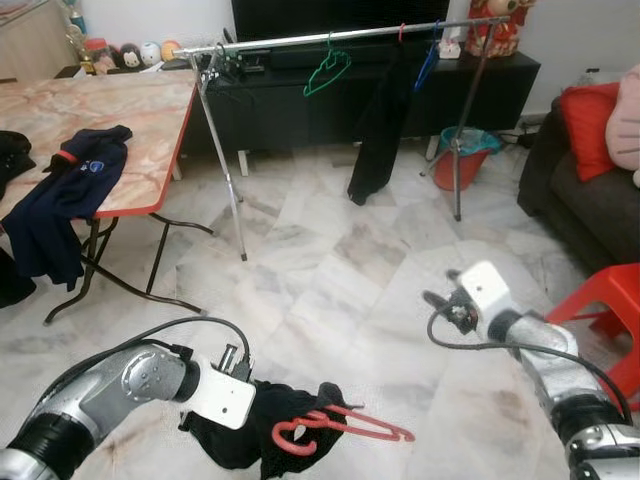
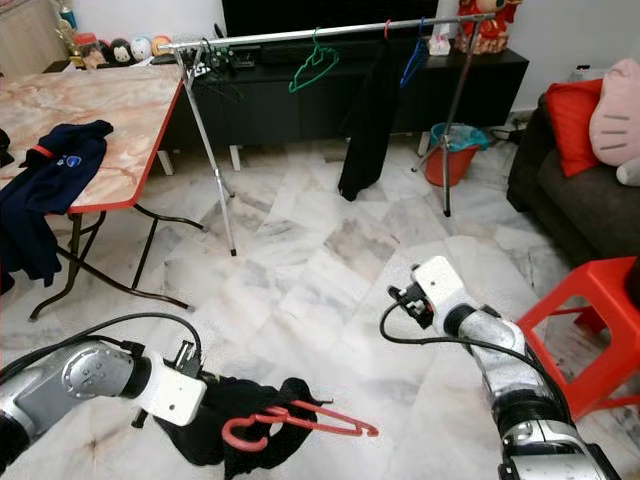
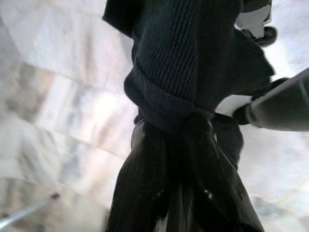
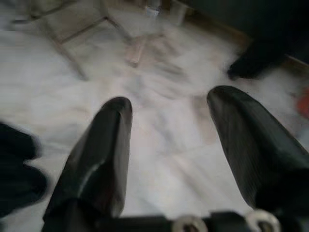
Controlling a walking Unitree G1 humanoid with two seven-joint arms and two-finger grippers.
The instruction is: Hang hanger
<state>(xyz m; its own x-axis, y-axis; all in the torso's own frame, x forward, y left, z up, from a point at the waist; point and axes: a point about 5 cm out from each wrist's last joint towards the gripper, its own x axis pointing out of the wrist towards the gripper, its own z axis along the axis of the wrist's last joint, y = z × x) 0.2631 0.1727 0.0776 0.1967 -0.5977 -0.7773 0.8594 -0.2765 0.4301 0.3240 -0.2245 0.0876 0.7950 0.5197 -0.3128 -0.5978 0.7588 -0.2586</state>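
Closest in, a red hanger point(image 1: 345, 425) with a black garment point(image 1: 250, 425) bunched on it is held low over the marble floor point(image 1: 330, 270) by the left pincer point(image 1: 255, 400), which is closed on the cloth; in the left wrist view the dark knit point(image 3: 193, 72) is seen clamped between the fingers. The hanger is judged to be light and stiff, while the cloth is soft and could slip, so the hook end is thought to be the better place to be held. The right pincer point(image 1: 437, 300) is kept in front, with its fingers point(image 4: 96, 154) spread apart and nothing in them. Further off, a dark blue shirt point(image 1: 70, 195) is draped over the folding table point(image 1: 130, 110). Farthest away, a clothes rail point(image 1: 330, 37) is set up, where a green hanger point(image 1: 327, 72) and a black garment on the rail point(image 1: 380, 130) are already hung.
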